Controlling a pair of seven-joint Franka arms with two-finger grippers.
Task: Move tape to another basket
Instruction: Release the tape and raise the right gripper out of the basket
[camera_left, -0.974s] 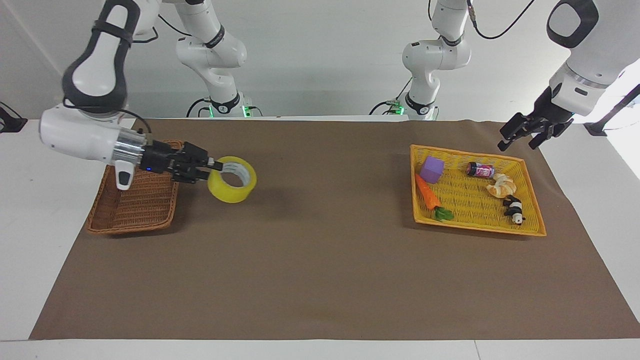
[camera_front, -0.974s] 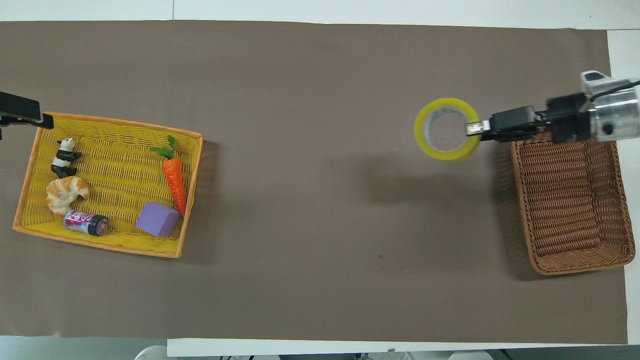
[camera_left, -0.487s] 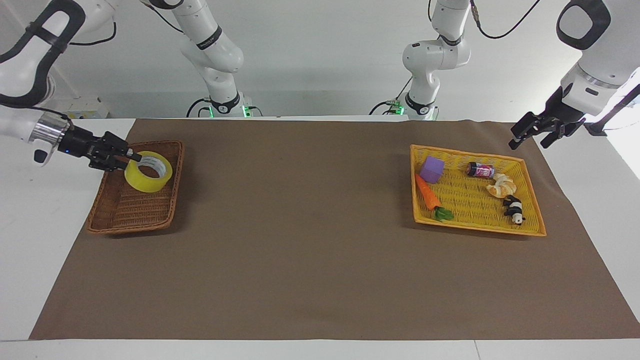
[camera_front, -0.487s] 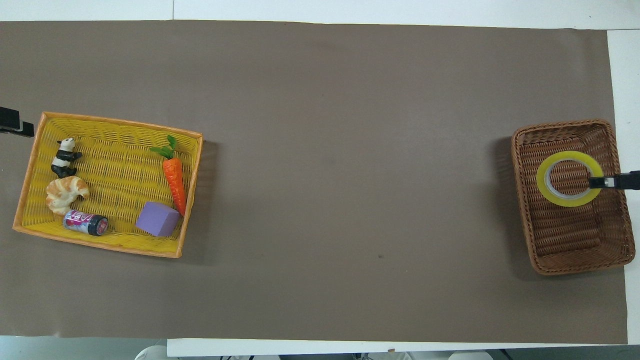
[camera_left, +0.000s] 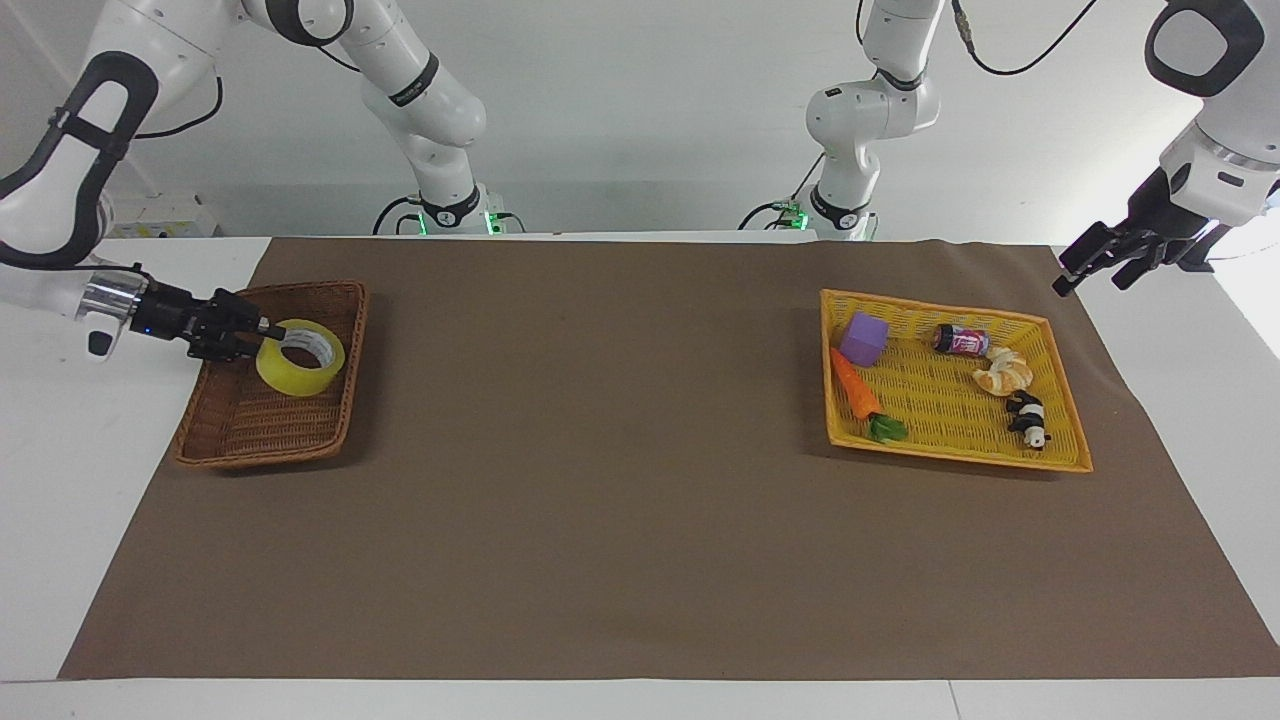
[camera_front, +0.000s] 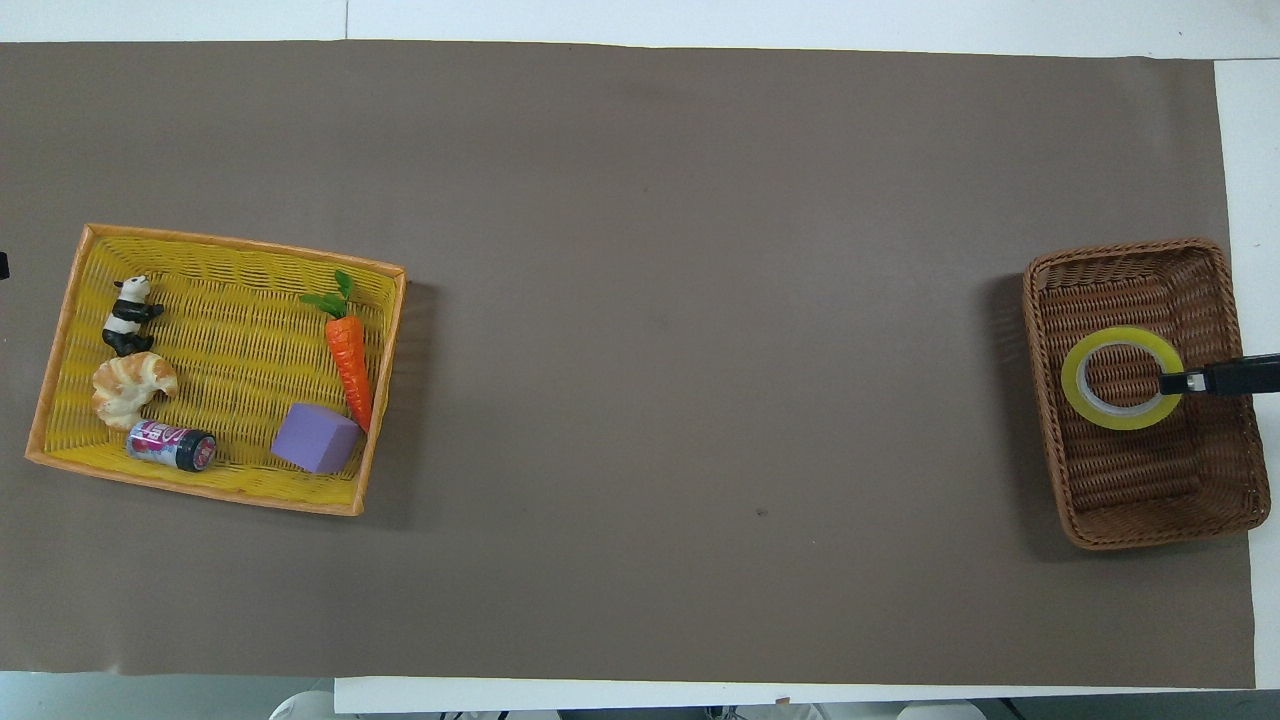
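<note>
The yellow tape (camera_left: 300, 358) (camera_front: 1122, 378) roll is held tilted and low inside the dark-brown wicker basket (camera_left: 270, 455) (camera_front: 1150, 525), in the half nearer the robots. My right gripper (camera_left: 266, 328) (camera_front: 1172, 382) reaches in over the basket's outer rim and is shut on the roll's wall. I cannot tell whether the roll rests on the basket floor. My left gripper (camera_left: 1092, 278) hangs open and holds nothing, in the air past the yellow basket (camera_left: 1040, 462) at the left arm's end of the table.
The yellow basket (camera_front: 210, 490) holds a purple cube (camera_front: 315, 438), a toy carrot (camera_front: 350, 360), a small can (camera_front: 170, 446), a croissant (camera_front: 132, 386) and a panda figure (camera_front: 128, 314). A brown mat (camera_left: 620, 480) covers the table between the two baskets.
My right gripper carried the tape from above the mat beside the brown basket into that basket and lowered it. My left gripper drew away from the yellow basket toward the table's end.
</note>
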